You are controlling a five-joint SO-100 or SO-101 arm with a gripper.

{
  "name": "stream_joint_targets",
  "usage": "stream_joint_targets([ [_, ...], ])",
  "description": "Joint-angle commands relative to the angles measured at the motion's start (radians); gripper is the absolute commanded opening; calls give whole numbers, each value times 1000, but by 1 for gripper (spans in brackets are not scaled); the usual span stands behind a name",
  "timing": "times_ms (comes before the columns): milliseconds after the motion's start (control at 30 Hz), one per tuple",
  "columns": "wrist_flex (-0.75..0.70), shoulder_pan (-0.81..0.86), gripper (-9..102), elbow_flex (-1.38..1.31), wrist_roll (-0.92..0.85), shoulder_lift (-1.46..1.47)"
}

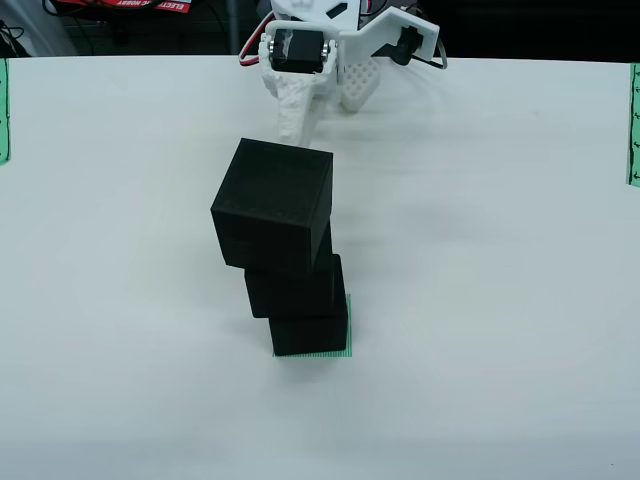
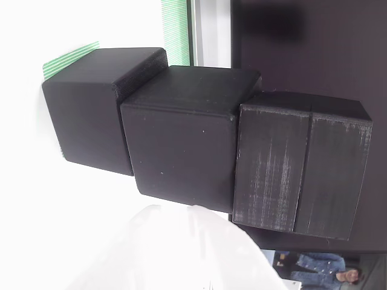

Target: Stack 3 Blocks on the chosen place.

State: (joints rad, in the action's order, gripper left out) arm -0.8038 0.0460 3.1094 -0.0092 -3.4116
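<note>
Three black blocks stand in a stack on the white table (image 1: 120, 300). The bottom block (image 1: 310, 335) sits on the green square (image 1: 349, 325), and a bit of green shows along its front and right edge in the top view. The middle block (image 1: 292, 288) sits on it, pushed a little to the left. The top block (image 1: 272, 203) sits on the middle one and is pushed left again and turned a bit. So the stack steps over to the left as it goes up in this view, like crooked stairs.

The gripper (image 1: 322, 108) is up at the far end of the table, with its finger tips close to the stack. It holds nothing. One white finger (image 1: 293, 112) points down toward the blocks, and the other one sits off to the side, so the jaws look spread apart.

The side view is turned on its side. It shows the three blocks touching each other, each one slid over a bit from the next. One end block has faint pale scratches on its face.

The stacking looks done.

The blocks look hard and stiff. They will not squash. They look light, likely plastic. The faces are dull, not shiny, so the fingers should not slip much. The best place to hold one is on two flat sides across from each other, near the middle. The stack looks wobbly, so even a soft bump could knock it down.
</note>
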Motion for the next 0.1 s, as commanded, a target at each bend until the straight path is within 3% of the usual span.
stream_joint_targets([
  [0, -2, -6, 0, 40, 8, -20],
  [67, -2, -6, 0, 40, 8, -20],
])
